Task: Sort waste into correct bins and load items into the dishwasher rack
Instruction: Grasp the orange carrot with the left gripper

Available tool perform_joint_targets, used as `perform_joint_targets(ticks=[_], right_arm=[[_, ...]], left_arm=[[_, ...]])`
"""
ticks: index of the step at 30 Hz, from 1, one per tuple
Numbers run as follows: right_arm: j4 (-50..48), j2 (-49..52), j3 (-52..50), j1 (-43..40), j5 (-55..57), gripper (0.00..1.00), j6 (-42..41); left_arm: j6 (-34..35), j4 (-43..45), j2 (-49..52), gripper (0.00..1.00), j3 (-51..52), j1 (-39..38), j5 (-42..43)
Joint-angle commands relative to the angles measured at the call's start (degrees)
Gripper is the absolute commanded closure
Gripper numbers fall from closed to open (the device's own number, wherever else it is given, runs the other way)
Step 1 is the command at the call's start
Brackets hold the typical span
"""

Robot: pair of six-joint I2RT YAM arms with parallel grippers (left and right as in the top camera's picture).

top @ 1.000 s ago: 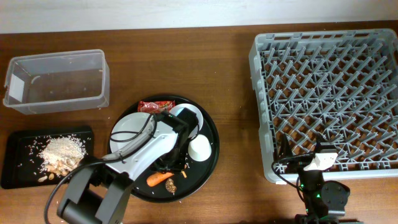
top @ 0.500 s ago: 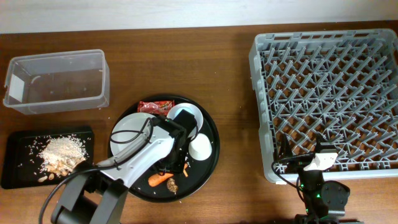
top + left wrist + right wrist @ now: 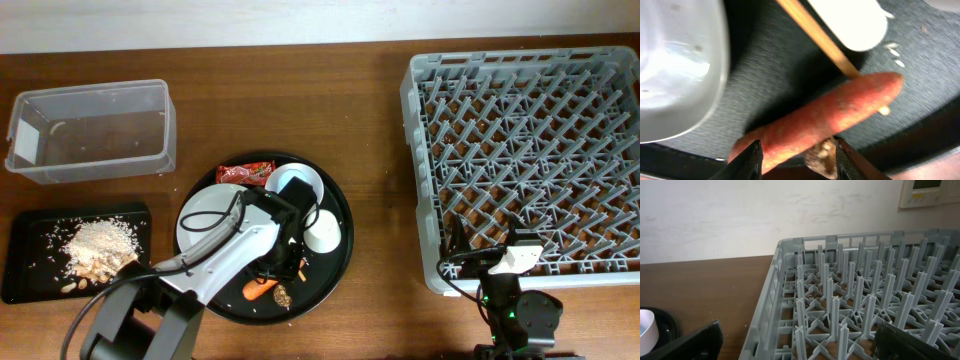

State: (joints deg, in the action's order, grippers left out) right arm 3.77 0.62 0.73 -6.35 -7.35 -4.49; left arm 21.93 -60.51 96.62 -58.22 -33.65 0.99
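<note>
The orange carrot (image 3: 820, 117) lies on the round black tray (image 3: 335, 265), near its front, and also shows in the overhead view (image 3: 260, 290). My left gripper (image 3: 799, 160) is open, its fingers low on either side of the carrot's thick end; from overhead it (image 3: 273, 278) sits just above the carrot. A brown food bit (image 3: 820, 155) lies beside the carrot. The red wrapper (image 3: 247, 172), white plate (image 3: 200, 215), bowl (image 3: 298, 183) and small white cup (image 3: 322, 233) are on the same tray. My right gripper (image 3: 800, 347) is open and empty at the grey dishwasher rack's (image 3: 530, 150) front left corner.
A clear plastic tub (image 3: 90, 130) stands at the back left. A flat black tray (image 3: 30, 270) with pale rice-like crumbs (image 3: 100, 243) lies at the front left. A thin wooden stick (image 3: 815, 35) lies on the round tray by the carrot.
My left gripper has barely moved and is still low over the carrot. The right arm has not moved.
</note>
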Motion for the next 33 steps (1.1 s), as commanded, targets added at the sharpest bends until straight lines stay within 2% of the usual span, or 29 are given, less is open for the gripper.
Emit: perform_joint_targets(ticks=[1, 11, 19, 22, 29, 31, 32, 33], right_arm=[[0.13, -0.42, -0.42, -0.44, 0.48, 0.01, 0.0], [0.13, -0.42, -0.42, -0.44, 0.48, 0.01, 0.02], [0.13, -0.42, -0.42, -0.44, 0.48, 0.01, 0.02], [0.13, -0.42, -0.42, -0.44, 0.48, 0.01, 0.0], [0.13, -0.42, -0.42, -0.44, 0.48, 0.01, 0.0], [0.13, -0.42, -0.42, -0.44, 0.48, 0.01, 0.0], [0.13, -0.42, -0.42, -0.44, 0.48, 0.01, 0.02], [0.13, -0.42, -0.42, -0.44, 0.48, 0.01, 0.02]], left_arm=[[1.77, 0.7, -1.07, 0.53, 0.44, -0.11, -4.48], [0.72, 3.52, -1.07, 0.53, 3.61, -1.73, -3.8], [0.7, 9.62, -1.05, 0.54, 6.45, -1.73, -3.8], [0.66, 7.78, -1.07, 0.53, 6.45, -1.73, -3.78], [-1.25, 9.94, -1.07, 0.53, 6.45, -1.73, -3.76], [-1.25, 10.38, -1.07, 0.55, 6.45, -1.73, -3.76], [-1.25, 10.75, -1.07, 0.62, 6.45, -1.73, -3.54], [-1.25, 10.82, -1.07, 0.64, 6.45, -1.73, -3.39]])
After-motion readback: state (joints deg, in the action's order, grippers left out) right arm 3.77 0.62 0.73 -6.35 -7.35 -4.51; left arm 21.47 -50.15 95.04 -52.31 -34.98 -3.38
